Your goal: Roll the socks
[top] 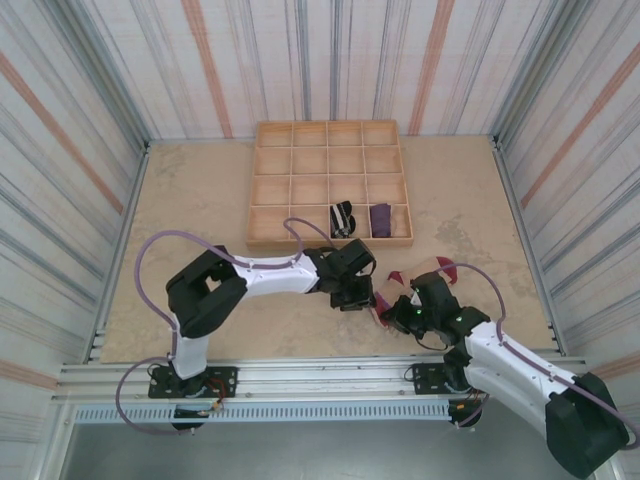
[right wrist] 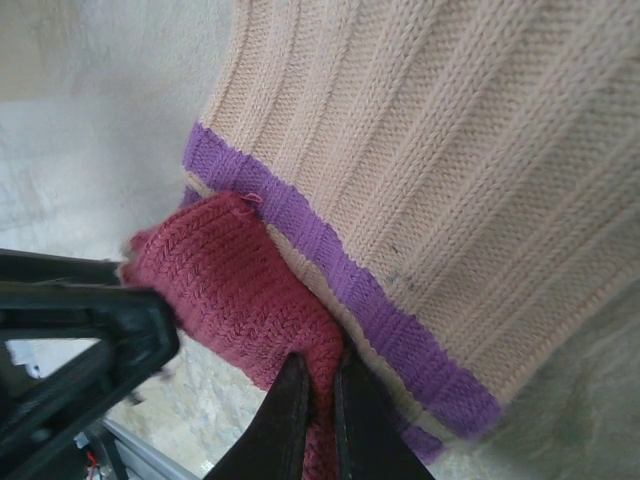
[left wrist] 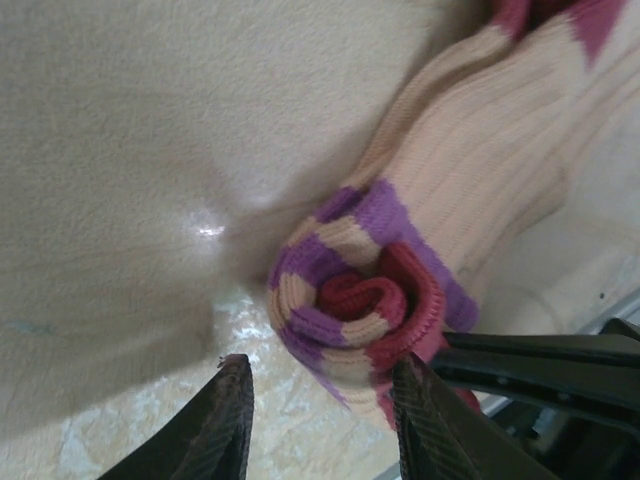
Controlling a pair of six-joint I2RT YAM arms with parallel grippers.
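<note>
White arm links (top: 275,277), black joints (top: 205,295), looping mauve cables (top: 180,233), black ribbed tool fingers (left wrist: 225,425).

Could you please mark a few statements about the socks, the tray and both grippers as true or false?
1. The striped sock sits in the row of the tray nearest the arms. True.
2. The purple sock sits in the compartment left of the striped sock. False: it is in the compartment to its right.
3. The right gripper pinches maroon fabric of the beige sock. True.
4. The left gripper is clamped fully shut. False: its jaws stand apart beside the sock's rolled end.
5. The beige sock lies flat and unrolled. False: one end is wound into a spiral.
</note>
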